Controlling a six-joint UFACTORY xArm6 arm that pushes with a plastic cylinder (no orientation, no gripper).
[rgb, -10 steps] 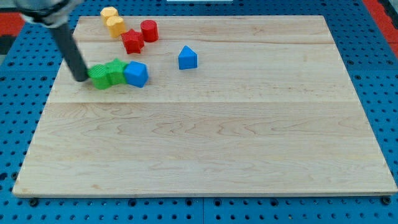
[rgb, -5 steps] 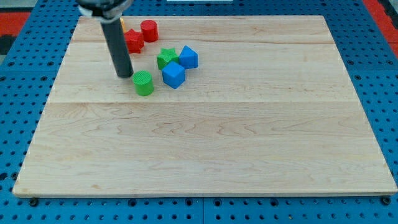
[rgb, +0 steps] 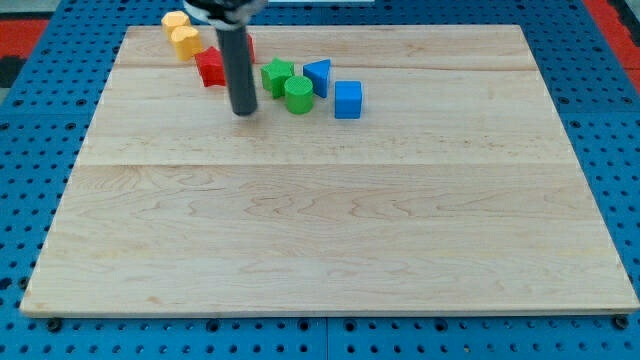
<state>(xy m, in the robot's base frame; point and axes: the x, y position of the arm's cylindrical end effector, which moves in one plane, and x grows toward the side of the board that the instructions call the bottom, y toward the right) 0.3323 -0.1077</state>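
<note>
My tip is moving low over the counter just left of the green cylinder and green star, red block behind. No hand is fitted, so nothing's pinched.

- A pale wooden board filled most of the view, made of long planks with seams running from 9 o'clock to 3 o'clock.
- Beneath it lay a blue pegboard surface, dotted with rows of small dark holes, showing on every side of the board.
- At about 10 o'clock and 2 o'clock, red patches met the blue; perhaps mats, though too little showed.
- Light was even and soft, with only faint shadows.
</note>
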